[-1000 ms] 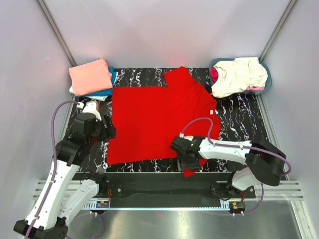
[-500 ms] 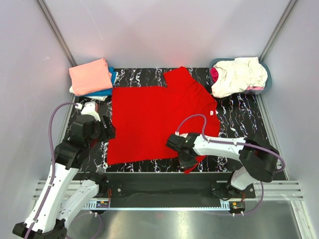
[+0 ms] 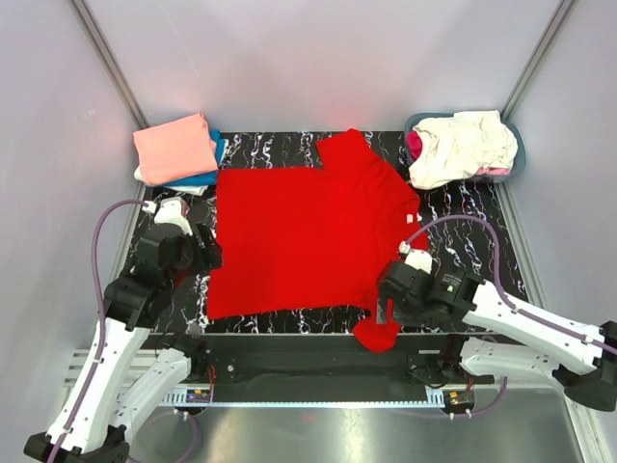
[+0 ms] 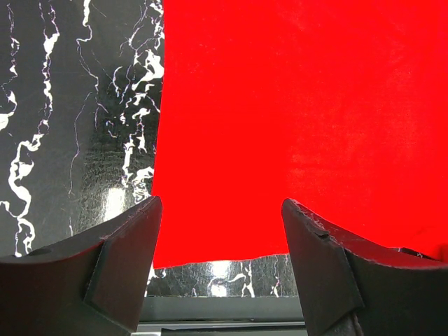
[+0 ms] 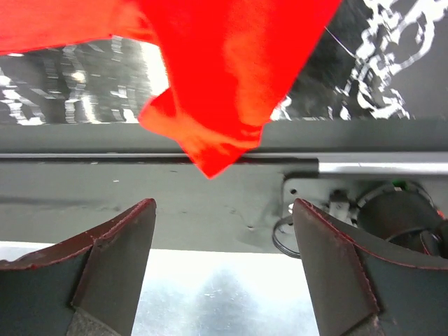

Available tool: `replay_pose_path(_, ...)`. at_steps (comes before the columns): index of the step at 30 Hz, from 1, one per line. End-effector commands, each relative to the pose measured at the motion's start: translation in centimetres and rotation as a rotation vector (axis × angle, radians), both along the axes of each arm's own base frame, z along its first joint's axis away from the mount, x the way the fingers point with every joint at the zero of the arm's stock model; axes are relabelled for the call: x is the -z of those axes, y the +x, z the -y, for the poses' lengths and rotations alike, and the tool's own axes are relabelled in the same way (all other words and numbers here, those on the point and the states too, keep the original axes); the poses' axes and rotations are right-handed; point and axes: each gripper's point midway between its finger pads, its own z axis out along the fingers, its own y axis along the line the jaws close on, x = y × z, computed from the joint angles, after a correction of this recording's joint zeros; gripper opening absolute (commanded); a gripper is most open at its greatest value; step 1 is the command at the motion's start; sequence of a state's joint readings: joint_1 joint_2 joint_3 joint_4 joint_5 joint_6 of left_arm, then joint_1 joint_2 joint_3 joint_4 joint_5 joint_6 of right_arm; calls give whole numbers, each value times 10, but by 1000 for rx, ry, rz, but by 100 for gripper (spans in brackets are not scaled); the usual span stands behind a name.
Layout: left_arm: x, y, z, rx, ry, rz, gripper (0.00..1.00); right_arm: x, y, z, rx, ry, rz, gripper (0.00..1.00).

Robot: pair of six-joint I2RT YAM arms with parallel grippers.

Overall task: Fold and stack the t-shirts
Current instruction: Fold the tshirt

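Red t-shirt (image 3: 299,236) just ahead of right gripper (image 5: 222,210)

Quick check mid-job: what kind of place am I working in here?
Probably a lab test cell: plain white panel walls box in a black marbled table, with a red t-shirt spread flat and a grey-blue laundry basket.

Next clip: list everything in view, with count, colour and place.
t-shirt: one, bright red, spread mid-table, near-right sleeve bunched at the near edge.
folded shirts: one stack, salmon-pink over blue and white, far-left corner.
basket: one, grey-blue, far-right corner.
loose shirts: count unclear, cream and magenta, in the basket.
table: one, black marbled.
left tool: one, black, open over the t-shirt's left edge.
right tool: one, black, open by the bunched sleeve.
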State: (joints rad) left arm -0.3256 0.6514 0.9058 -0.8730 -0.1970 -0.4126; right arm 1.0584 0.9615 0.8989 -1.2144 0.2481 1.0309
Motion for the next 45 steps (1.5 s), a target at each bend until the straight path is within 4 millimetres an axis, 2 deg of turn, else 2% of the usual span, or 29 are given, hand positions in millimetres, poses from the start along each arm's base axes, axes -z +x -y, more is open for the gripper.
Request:
replay_pose_path(1, -6, 8, 1, -11, -5, 37, 75, 10, -8, 8, 63, -22, -39, 86)
replay_pose_path(4, -5, 9, 0, -15, -3, 33, 75, 17, -13, -2, 18, 9, -72, 83)
replay_pose_path(6, -5, 9, 0, -19, -3, 35, 75, 29, -16, -11, -19, 4, -112, 82)
replay_pose_path(10, -6, 8, 0, -17, -4, 38, 75, 45, -10, -21, -43, -16, -115, 82)
replay_pose_path(14, -5, 8, 1, -15, -4, 36, 75, 64, -6, -45, -87, 0, -146, 77)
replay_pose_path(20, -6, 7, 1, -15, -2, 39, 75, 93, 11, -45, -125, -139, -131, 74)
replay_pose_path(25, -5, 6, 0, -17, -1, 39, 75, 106, 11, -48, -133, -153, -150, 66)
replay_pose_path(30, -5, 6, 1, -17, 1, 36, 75, 113, 10, -49, -155, -110, -130, 48)
replay_pose_path(32, -4, 7, 0, -26, 1, 33, 75, 113, 12, -49, -166, -108, -118, 40)
replay_pose_path(33, -2, 6, 0, -30, -1, 20, 75, 112, 13, -49, -168, -109, -109, 15)
replay_pose_path(34, 1, 4, 4, -21, -12, -1, 75, 111, 15, -47, -160, -114, -99, 1)
replay_pose_path(35, 1, 3, 5, -24, -23, -16, 74, 105, 16, -45, -142, -111, -85, 0)
replay_pose_path(37, 18, -7, 9, -55, -60, -126, 72, 96, 18, -43, -119, -98, -63, 0)
replay_pose_path(39, 41, -21, 11, -93, -83, -261, 70, 81, 24, -28, -45, -149, -24, 0)
replay_pose_path(41, 57, -33, 13, -113, -92, -345, 73, 57, 32, -12, 35, -174, 48, 0)
replay_pose_path(43, 67, -43, 12, -128, -97, -389, 75, 35, 38, -5, 87, -134, 117, 0)
replay_pose_path(45, 77, -50, 12, -157, -127, -402, 75, 21, 42, 5, 138, -114, 173, 0)
